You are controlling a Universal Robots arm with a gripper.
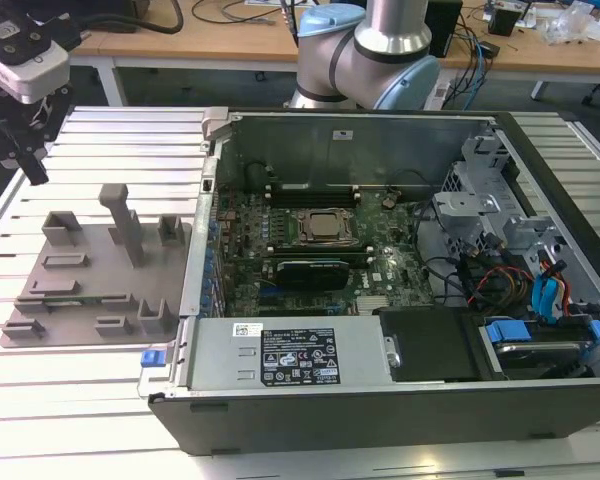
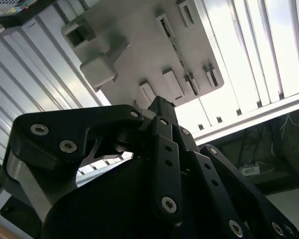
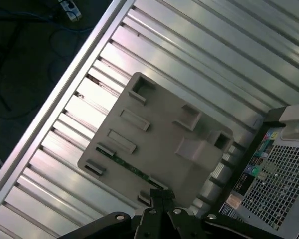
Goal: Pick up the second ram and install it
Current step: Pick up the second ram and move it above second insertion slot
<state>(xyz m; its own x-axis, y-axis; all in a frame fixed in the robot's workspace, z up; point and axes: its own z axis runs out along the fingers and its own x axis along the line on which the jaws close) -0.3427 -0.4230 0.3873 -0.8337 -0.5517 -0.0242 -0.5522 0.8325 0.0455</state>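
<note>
The gripper [image 1: 35, 172] hangs above the slatted table [image 1: 120, 135], over its edge at the exterior view's left, beside the grey tray [image 1: 80, 275]. In both wrist views its fingertips [image 3: 161, 196] meet at a point, clenched on nothing, clear above the tray. The second ram [image 3: 127, 167], a thin green strip, lies in a slot along one long edge of the tray, untouched. The open computer case [image 1: 330, 370] sits just beside the tray, toward the exterior view's right.
</note>
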